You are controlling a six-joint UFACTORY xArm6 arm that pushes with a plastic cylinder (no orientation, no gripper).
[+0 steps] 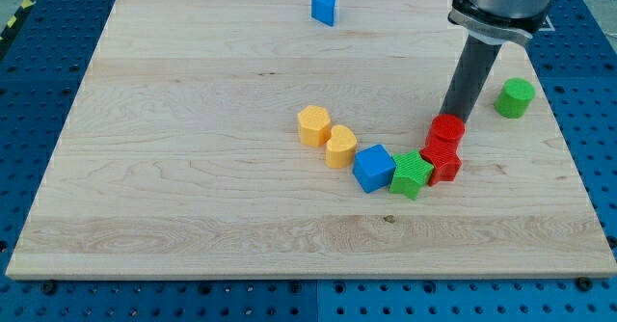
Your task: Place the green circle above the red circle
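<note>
The green circle (515, 97) stands near the board's right edge. The red circle (446, 129) sits right of centre, at the top of a cluster. My dark rod comes down from the view's top right; my tip (448, 116) is just above and touching or almost touching the red circle's top edge. The green circle lies to the right of my tip, apart from it.
Below the red circle sits another red block (444, 162), with a green star-like block (412, 174) and a blue cube (373, 168) to its left. A yellow heart (340, 147) and a yellow hexagon-like block (313, 125) lie further left. A blue block (325, 8) is at the top.
</note>
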